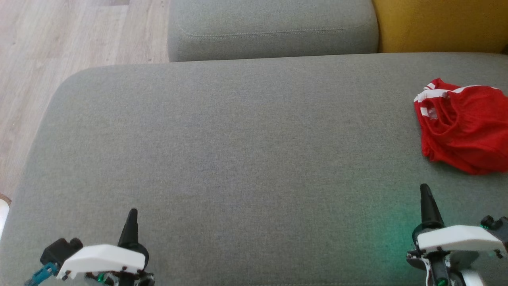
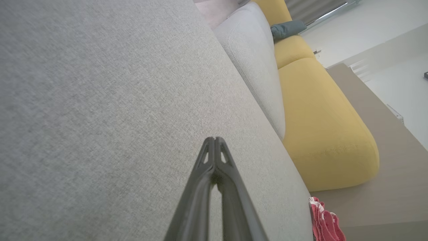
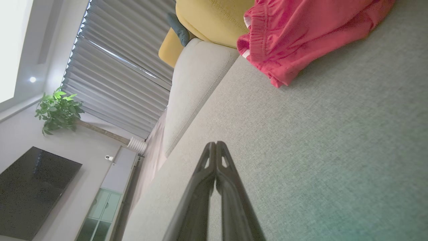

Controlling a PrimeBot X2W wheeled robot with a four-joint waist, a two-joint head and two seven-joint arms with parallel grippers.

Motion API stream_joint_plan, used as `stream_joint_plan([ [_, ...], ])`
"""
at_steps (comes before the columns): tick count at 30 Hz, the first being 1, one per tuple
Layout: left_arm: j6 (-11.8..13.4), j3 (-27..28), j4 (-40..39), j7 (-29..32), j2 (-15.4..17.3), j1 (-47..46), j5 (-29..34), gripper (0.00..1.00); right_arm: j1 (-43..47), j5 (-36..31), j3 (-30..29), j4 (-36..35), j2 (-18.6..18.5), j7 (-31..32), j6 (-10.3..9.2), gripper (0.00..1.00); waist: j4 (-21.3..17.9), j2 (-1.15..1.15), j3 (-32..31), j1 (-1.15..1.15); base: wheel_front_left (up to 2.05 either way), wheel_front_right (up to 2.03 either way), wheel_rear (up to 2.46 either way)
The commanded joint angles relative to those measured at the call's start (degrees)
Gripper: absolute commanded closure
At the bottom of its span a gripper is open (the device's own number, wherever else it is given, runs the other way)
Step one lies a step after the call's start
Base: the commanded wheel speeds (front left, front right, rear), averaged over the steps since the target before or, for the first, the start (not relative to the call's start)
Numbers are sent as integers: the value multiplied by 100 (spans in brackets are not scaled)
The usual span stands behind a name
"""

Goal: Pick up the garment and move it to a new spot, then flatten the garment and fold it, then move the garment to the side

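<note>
We are looking down on a wide grey seat cushion, and we are taking it as our reference for every place. The red garment with white stripes is lying crumpled in a heap on the right end of this seat cushion, and part of it is running out of the head view. Our left gripper is hanging over the near left part of the seat cushion, its two dark fingers pressed together to one point and holding nothing. Our right gripper is hanging over the near right part, its fingers also pressed together and empty. It is near the garment but apart from it, and plain fabric of the seat cushion is lying between them. A green glow is falling on the seat cushion just beside this gripper. A grey back cushion is standing along the far edge of the seat cushion, and a yellow cushion is sitting to the right of it. Beyond the left end of the seat cushion a pale wooden floor is showing. Far behind the seat cushion, the right wrist view is giving us grey blinds, a green plant and a dark screen.
</note>
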Motion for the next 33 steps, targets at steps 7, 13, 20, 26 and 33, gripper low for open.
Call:
stream_joint_plan([
  [7, -143, 266, -211, 137, 46, -421, -510, 100, -345, 570, -24, -250, -30, 107, 24, 100, -6, 0, 6, 0, 0, 0, 0],
  [13, -218, 365, -218, 237, 45, -479, -865, 100, -375, 963, -71, -276, -30, 176, 26, 100, -11, 0, 12, 0, 0, 0, 0],
  [20, -305, 482, -226, 353, 43, -547, -1277, 100, -411, 1422, -126, -306, -31, 256, 28, 100, -17, 0, 18, 0, 0, 0, 0],
  [26, -367, 566, -232, 436, 42, -596, -1571, 100, -436, 1749, -165, -328, -31, 313, 29, 100, -21, 0, 22, 0, 0, 0, 0],
  [33, -454, 684, -240, 553, 39, -663, -1983, 100, -472, 2208, -220, -358, -32, 394, 31, 100, -27, 0, 28, 0, 0, 0, 0],
])
